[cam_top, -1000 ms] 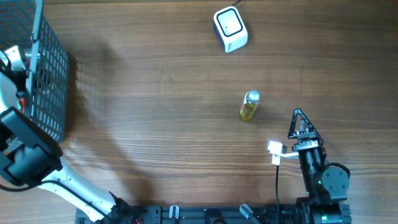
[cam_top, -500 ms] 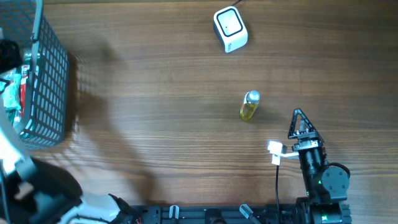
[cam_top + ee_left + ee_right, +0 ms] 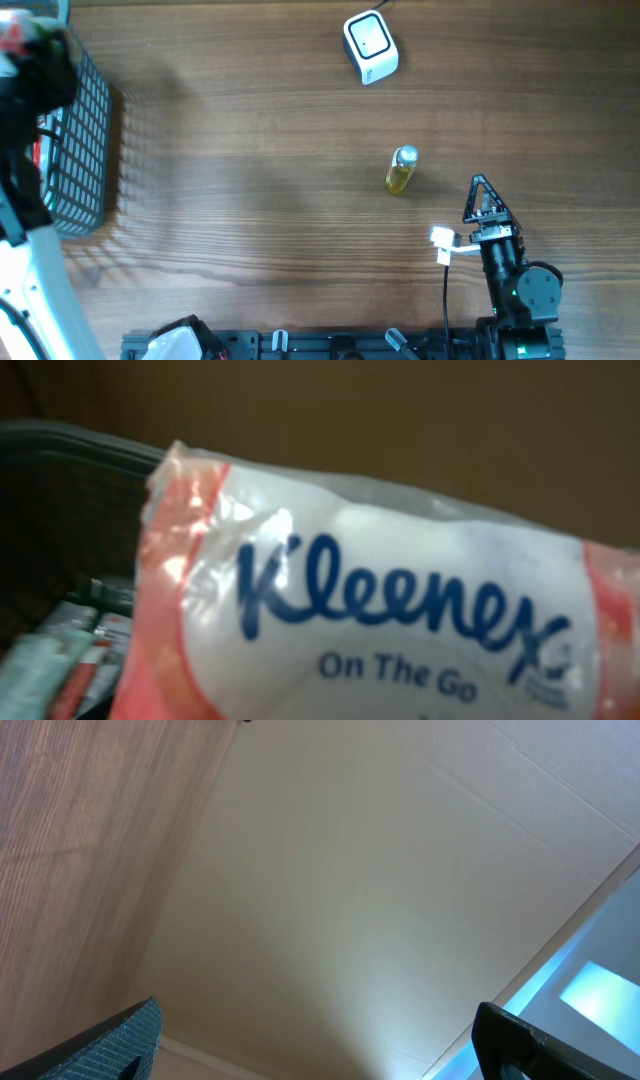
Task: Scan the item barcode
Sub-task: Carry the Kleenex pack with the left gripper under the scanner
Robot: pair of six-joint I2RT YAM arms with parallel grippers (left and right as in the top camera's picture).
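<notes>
Table (image 3: pixel 250 230): lots of bare wood btw basket and scanner, so we carry high and straight across. Basket (image 3: pixel 85 140) sits far left. The left gripper (image 3: pixel 30 45) blurs above it, fingers hidden, but the Kleenex pack (image 3: pixel 380 620) hangs clear of the rim at its cam, so we judge it gripped. Scanner (image 3: pixel 370 47) is well apart, top centre. Only the logo side shows, so we'd find the barcode face, then turn it to the window w/o crushing the soft wrap. Right gripper (image 3: pixel 483 205) rests w/ jaws wide, nr a small bottle (image 3: pixel 401 170).
</notes>
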